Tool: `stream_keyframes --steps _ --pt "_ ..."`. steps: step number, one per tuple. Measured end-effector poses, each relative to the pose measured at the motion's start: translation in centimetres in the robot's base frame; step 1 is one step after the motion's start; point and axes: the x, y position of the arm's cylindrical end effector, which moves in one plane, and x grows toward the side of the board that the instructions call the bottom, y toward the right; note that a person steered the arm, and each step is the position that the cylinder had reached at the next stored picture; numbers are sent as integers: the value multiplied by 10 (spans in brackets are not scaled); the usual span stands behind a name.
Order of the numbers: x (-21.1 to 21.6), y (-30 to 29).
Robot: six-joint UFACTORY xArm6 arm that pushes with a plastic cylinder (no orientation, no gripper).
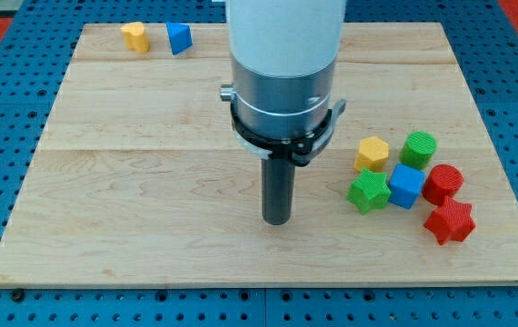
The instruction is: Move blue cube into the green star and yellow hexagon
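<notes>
The blue cube (406, 185) sits at the view's right, touching the green star (368, 192) on its left and just below-right of the yellow hexagon (373, 153). My tip (277, 221) rests on the board to the left of the green star, a clear gap away from it. It touches no block.
A green cylinder (418, 147) is above the blue cube. A red cylinder (443, 183) and a red star (449, 222) lie to its right. A yellow block (134, 36) and a blue block (179, 38) sit at the wooden board's (132, 182) top left.
</notes>
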Motion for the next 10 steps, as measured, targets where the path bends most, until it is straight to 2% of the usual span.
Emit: stream_keyframes --steps 1,3,4,6,10 --pt "0 16" --pt "75 56" --pt "75 135" --pt "68 208" --pt "70 215"
